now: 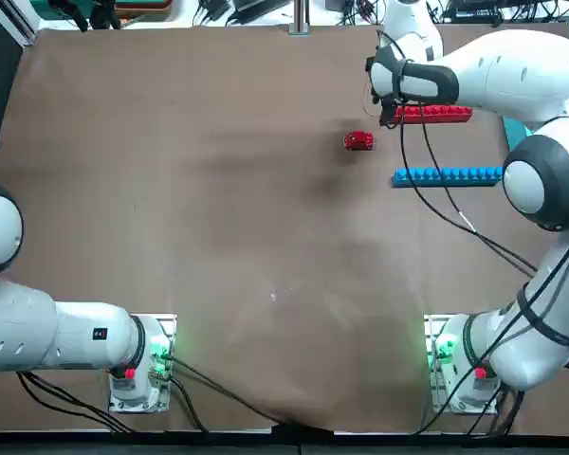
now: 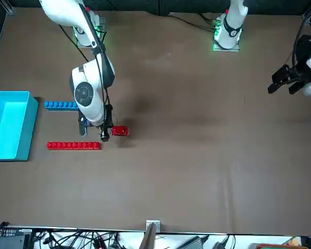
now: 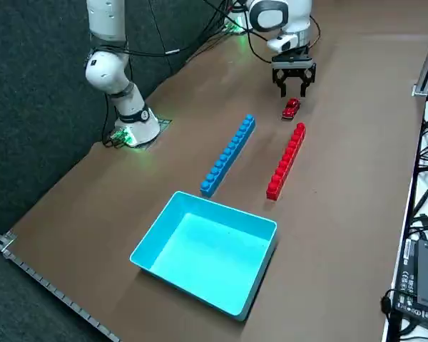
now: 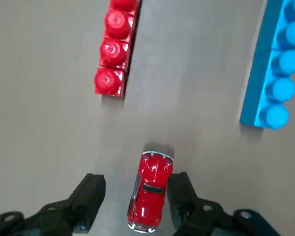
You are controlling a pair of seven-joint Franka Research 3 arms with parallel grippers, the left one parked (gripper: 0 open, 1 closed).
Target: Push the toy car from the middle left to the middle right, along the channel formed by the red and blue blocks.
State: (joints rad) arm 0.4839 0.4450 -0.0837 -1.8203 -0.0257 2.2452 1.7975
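Claw (image 4: 137, 196) raised — fingers above toy car (image 4: 150, 191).

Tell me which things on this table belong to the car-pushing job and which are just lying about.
Part of the job:
- small glossy red toy car
- long red studded block bar
- long blue studded block bar
- brown channel strip between them
- right gripper, open, hovering over the car short of the channel mouth

Lying about:
- light-blue open plastic bin
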